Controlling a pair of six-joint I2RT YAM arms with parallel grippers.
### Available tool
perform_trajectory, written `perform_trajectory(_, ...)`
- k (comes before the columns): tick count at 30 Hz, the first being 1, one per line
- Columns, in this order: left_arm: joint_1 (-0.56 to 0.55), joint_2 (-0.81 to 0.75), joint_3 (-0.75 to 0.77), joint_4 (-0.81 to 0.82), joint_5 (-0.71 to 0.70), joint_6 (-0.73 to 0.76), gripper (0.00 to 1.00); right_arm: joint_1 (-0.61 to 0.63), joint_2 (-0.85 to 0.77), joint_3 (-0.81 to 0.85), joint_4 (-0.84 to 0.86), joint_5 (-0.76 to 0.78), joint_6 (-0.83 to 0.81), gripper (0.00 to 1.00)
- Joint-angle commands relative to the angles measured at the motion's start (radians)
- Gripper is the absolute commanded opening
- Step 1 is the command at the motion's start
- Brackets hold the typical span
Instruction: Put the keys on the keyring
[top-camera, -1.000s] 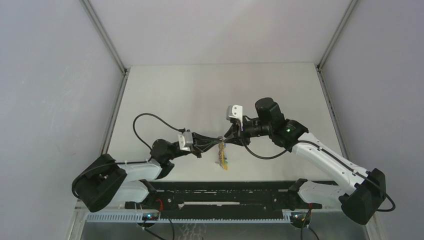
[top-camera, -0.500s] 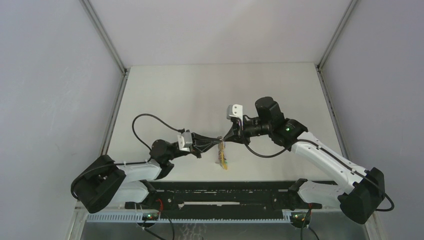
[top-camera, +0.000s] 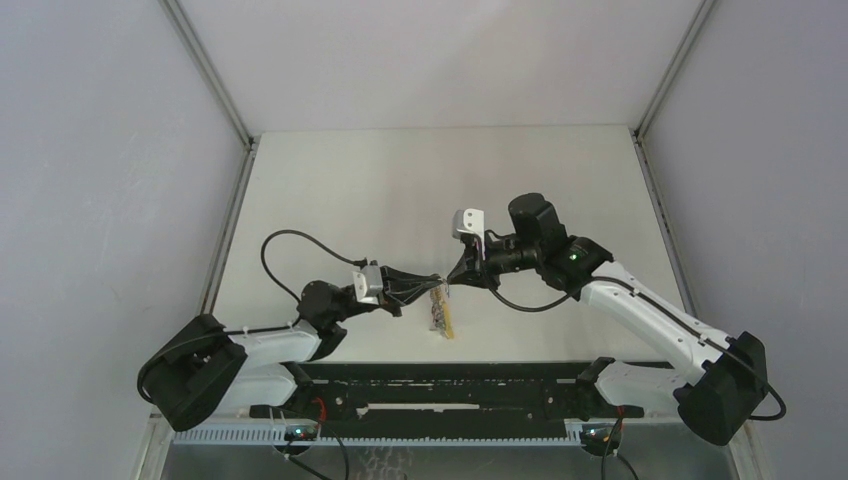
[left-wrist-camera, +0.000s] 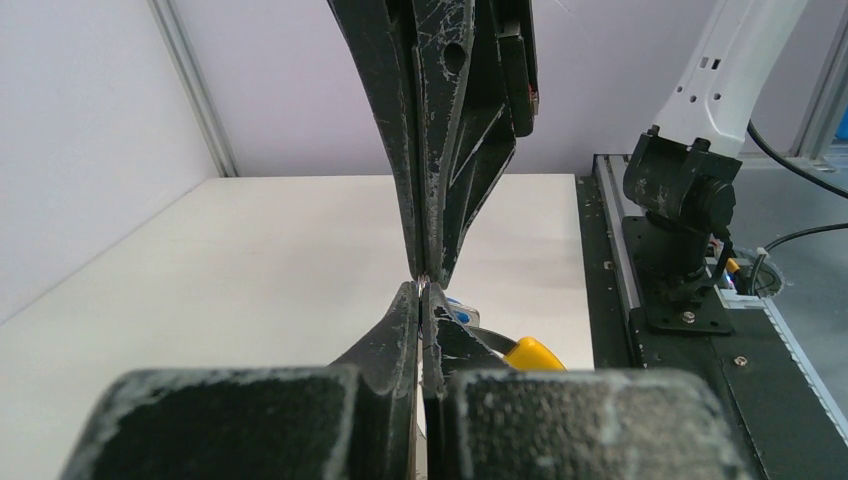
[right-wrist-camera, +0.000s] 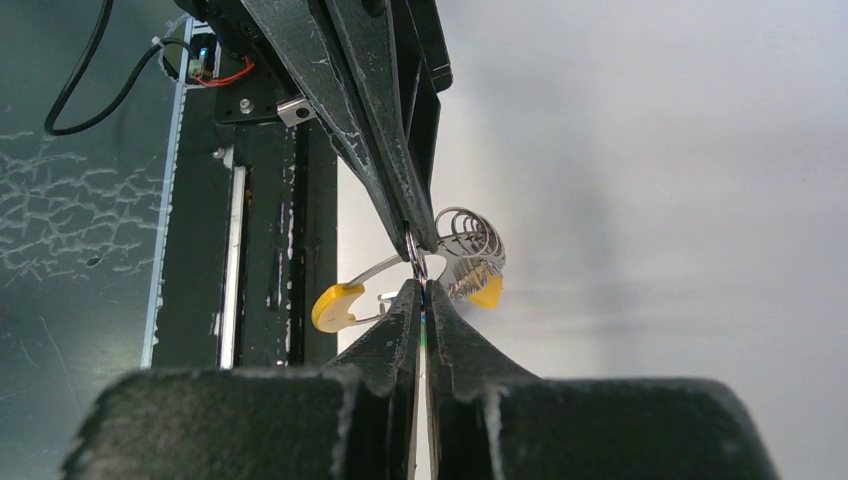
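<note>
The black rail along the matte white table's front edge carries both white-and-black arms. The left arm (top-camera: 260, 345) reaches toward 2 o'clock and the right arm (top-camera: 640, 310) folds back toward 9 o'clock. The left gripper (top-camera: 430, 283) and right gripper (top-camera: 452, 281) meet tip to tip above the table. From overhead the keyring (top-camera: 440, 315) is only a blur hanging at 6 o'clock beneath the tips. The right wrist view resolves it into coiled grey wire loops, pinched by the left claw's closed scuffed black fingers. The right claw is also pressed shut at that wire, but its hold is unclear. The yellow-headed keys (right-wrist-camera: 335, 306) dangle at 8 o'clock.
</note>
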Motion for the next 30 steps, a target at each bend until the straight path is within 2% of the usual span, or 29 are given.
perform_trajectory(1,-0.002,-0.038,-0.018,0.086,-0.034,0.025,0.0,-0.014,0.01,0.008,-0.033,0.0,0.014,0.0)
perform_trajectory(13,-0.002,-0.045,-0.02,0.093,-0.043,0.023,0.0,-0.007,0.044,0.009,-0.015,-0.009,0.053,0.0)
perform_trajectory(25,-0.002,-0.066,-0.033,0.095,-0.056,0.025,0.0,0.022,0.079,0.008,-0.038,0.095,0.057,0.02)
perform_trajectory(30,-0.002,-0.065,-0.032,0.094,-0.056,0.025,0.0,0.026,0.049,0.004,-0.038,0.066,0.04,0.04)
